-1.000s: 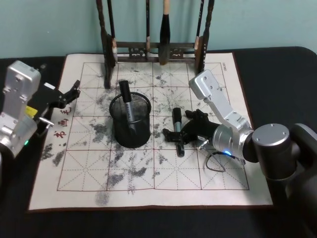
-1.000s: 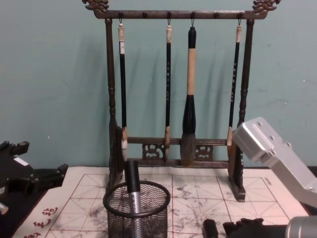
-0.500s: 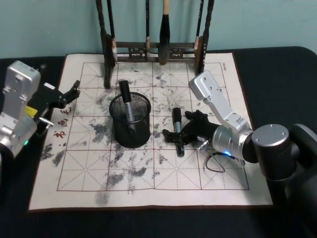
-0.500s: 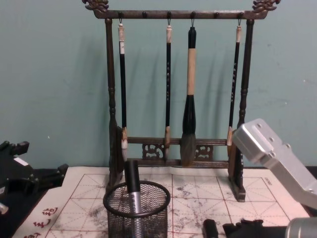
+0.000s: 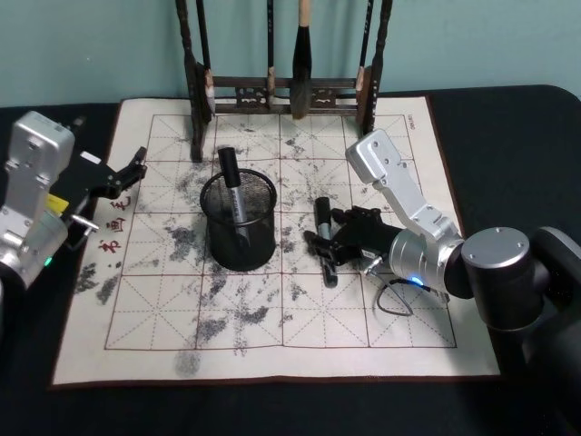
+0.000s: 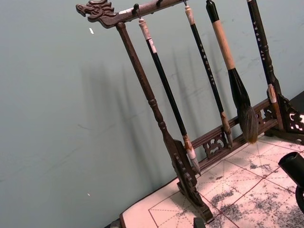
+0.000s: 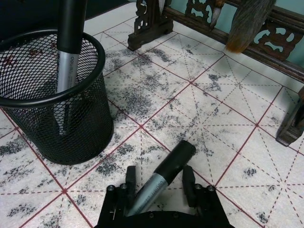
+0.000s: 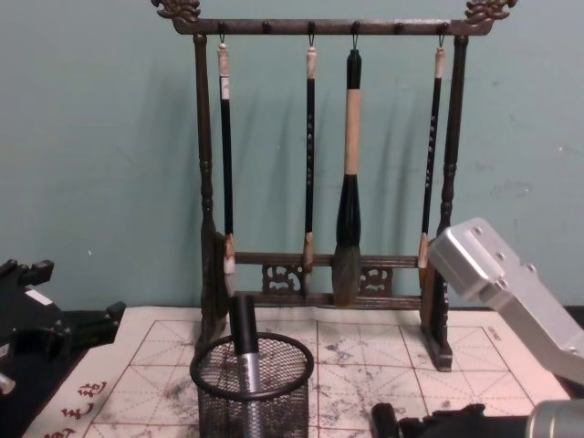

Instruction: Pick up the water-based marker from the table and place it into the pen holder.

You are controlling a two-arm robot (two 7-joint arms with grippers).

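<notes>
A water-based marker (image 5: 324, 238), black cap and grey barrel, lies flat on the white grid mat (image 5: 245, 336) to the right of the pen holder (image 5: 240, 223). My right gripper (image 5: 328, 238) is down at the mat, open, with one finger on each side of the marker. In the right wrist view the marker (image 7: 164, 175) lies between the fingers (image 7: 129, 176) with a narrow gap on each side, and the black mesh pen holder (image 7: 57, 123) stands close by. Another marker (image 5: 231, 186) stands inside the holder. My left gripper (image 5: 125, 173) rests open at the mat's left edge.
A tall dark wooden brush rack (image 8: 328, 182) with several hanging brushes stands at the back of the mat (image 8: 365, 365), behind the pen holder (image 8: 251, 388). The dark tabletop (image 5: 508, 154) surrounds the mat. Open mat lies in front of the holder.
My right gripper's fingers have drawn closer together around the marker. The marker, the pen holder and the left arm have not moved.
</notes>
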